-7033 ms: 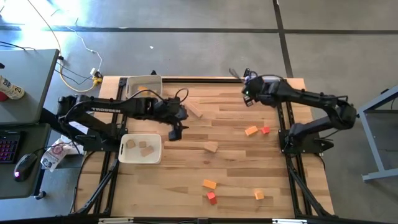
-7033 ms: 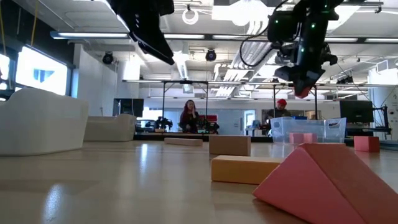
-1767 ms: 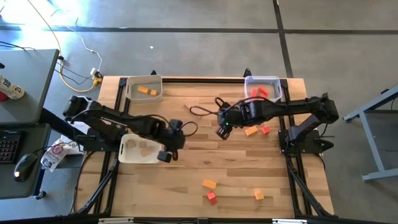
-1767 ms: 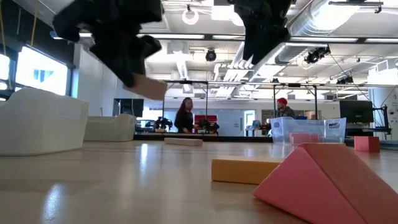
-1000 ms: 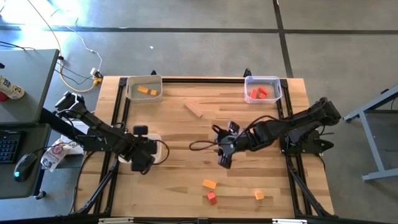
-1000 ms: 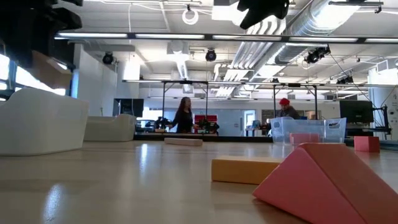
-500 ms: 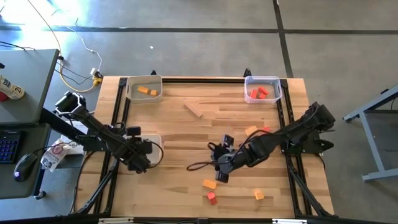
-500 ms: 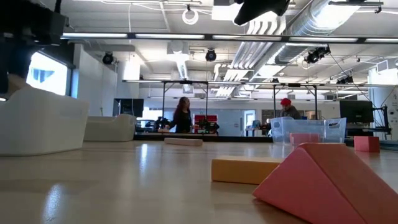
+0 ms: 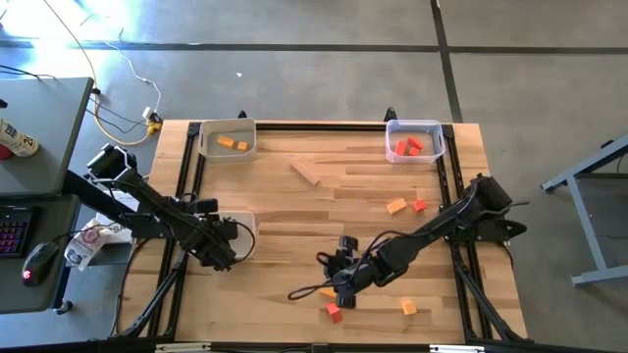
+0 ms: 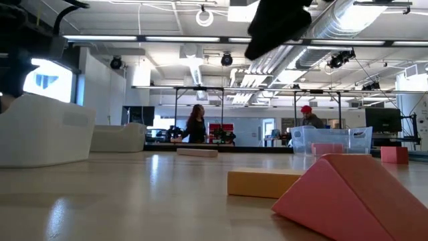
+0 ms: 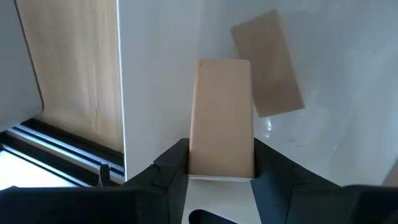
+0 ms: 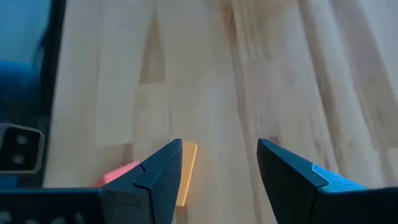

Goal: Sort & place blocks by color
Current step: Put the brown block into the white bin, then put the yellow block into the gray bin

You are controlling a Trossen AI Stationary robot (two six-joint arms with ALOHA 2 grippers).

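Inside the white bin, the left claw grips a plain block; right claw gapes empty.

left hand over near-left bin — right hand above front-centre blocks

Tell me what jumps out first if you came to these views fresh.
The left gripper over the white bin at the table's left edge, a plain wood block between its fingers. Then the right gripper, fingers open, low over an orange block near the front edge.
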